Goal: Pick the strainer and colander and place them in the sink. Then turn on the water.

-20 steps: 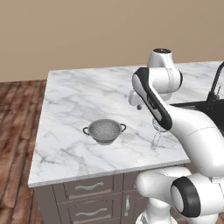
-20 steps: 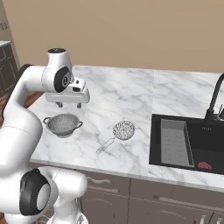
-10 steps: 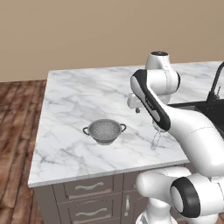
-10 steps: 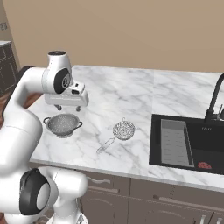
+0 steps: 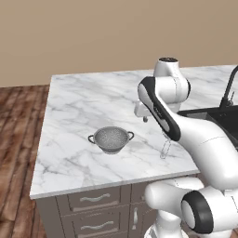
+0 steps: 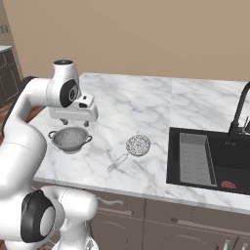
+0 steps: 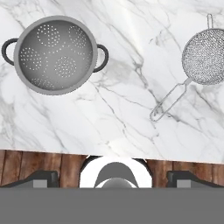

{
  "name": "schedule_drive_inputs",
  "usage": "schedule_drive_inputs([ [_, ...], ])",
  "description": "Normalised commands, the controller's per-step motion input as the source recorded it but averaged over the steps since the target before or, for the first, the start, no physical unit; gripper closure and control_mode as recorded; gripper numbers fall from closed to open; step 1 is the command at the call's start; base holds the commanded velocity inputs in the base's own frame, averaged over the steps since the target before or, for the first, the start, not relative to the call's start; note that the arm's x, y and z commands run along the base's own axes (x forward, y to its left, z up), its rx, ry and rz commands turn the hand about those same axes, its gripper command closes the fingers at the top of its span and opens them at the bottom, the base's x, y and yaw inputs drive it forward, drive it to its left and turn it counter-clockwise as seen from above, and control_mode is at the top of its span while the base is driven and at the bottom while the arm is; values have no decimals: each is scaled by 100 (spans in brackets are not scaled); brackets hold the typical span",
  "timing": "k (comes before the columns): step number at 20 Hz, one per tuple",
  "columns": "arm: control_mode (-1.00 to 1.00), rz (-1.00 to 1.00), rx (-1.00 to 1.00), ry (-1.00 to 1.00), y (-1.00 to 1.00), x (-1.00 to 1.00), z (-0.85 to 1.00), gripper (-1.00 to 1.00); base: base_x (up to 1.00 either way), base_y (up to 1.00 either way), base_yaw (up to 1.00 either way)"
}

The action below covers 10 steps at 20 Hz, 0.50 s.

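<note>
Strainer (image 6: 138, 145) and colander (image 6: 70, 138) lie apart on the marble table (image 6: 146, 105), pincer (image 6: 73, 118) spread wide above them.
The strainer's long handle runs from its mesh basket toward the table's front edge, away from the sink (image 6: 215, 141); the colander sits upright, mouth up, loop handles left and right, holding nothing. A grey rack (image 6: 195, 158) rests in the black sink.

The table (image 7: 113, 109) is smooth, polished white marble with grey veins. The colander (image 7: 54, 54) is matt grey perforated metal with dark handles. The strainer (image 7: 204, 56) is fine silver wire mesh. The sink (image 6: 229, 161) is matt black. The floor (image 5: 16, 139) is brown wood.
</note>
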Motion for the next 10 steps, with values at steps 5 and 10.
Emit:
schedule_drive_inputs([
  [5, -100, 0, 0, 0, 8, -2, -4, -100, 0, 0, 0],
  [10, -100, 0, 0, 0, 18, 0, -6, -100, 0, 0, 0],
])
